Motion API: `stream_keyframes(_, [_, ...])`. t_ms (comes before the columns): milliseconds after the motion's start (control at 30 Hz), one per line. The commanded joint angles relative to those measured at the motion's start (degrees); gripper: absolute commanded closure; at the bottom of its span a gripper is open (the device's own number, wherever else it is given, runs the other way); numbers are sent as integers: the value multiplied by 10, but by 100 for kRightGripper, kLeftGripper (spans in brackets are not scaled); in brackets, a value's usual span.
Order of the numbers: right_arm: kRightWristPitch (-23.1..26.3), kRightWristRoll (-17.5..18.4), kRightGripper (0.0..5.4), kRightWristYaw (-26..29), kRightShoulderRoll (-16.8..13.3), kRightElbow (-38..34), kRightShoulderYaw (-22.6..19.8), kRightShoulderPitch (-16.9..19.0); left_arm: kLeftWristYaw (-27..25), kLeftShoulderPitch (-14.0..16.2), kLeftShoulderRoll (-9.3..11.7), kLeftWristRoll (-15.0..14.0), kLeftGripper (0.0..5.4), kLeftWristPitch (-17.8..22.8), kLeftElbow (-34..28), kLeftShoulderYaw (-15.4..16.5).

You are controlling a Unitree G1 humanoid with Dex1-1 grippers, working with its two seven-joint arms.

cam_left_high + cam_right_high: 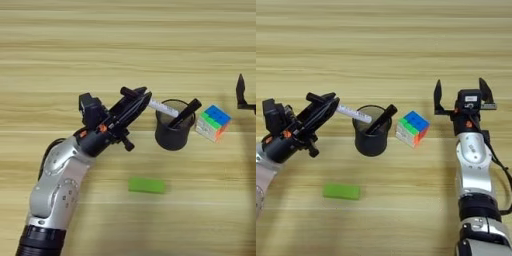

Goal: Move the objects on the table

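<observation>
My left gripper (141, 98) is shut on a white marker pen (162, 107), held tilted above the table (125, 40). The pen's black cap pokes out behind the fingers and its white barrel reaches over the rim of a black cup (172, 134). A flat green block (146, 185) lies on the wood in front of the cup, apart from both grippers. At the right, my right gripper (460, 91) points level toward the back, open with nothing between its fingers.
A black pen (381, 119) leans inside the cup. A multicoloured puzzle cube (412, 128) sits just right of the cup, between it and my right arm (474, 165).
</observation>
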Motion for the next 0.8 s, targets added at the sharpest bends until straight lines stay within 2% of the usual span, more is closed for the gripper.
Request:
stream_keyframes(33, [-16, 9, 0, 2, -1, 14, 1, -15, 3, -21, 10, 27, 472, -8, 8, -2])
stream_keyframes(200, [-31, 2, 0, -1, 1, 16, 8, -14, 2, -53, 19, 67, 472, -18, 18, -13])
stream_keyframes(333, [-34, 4, 0, -2, 3, 13, 10, -12, 13, -86, 27, 129, 472, -35, 44, -32])
stream_keyframes(500, [-33, 6, 0, -3, 5, -2, 15, -4, 27, -130, 34, 210, 472, -48, 109, -65])
stream_keyframes(667, [-30, 6, 0, -5, 8, -14, 17, 1, 28, -149, 32, 245, 472, -53, 153, -86])
stream_keyframes(800, [-28, 5, 0, -6, 10, -18, 16, 2, 24, -157, 26, 247, 472, -56, 183, -90])
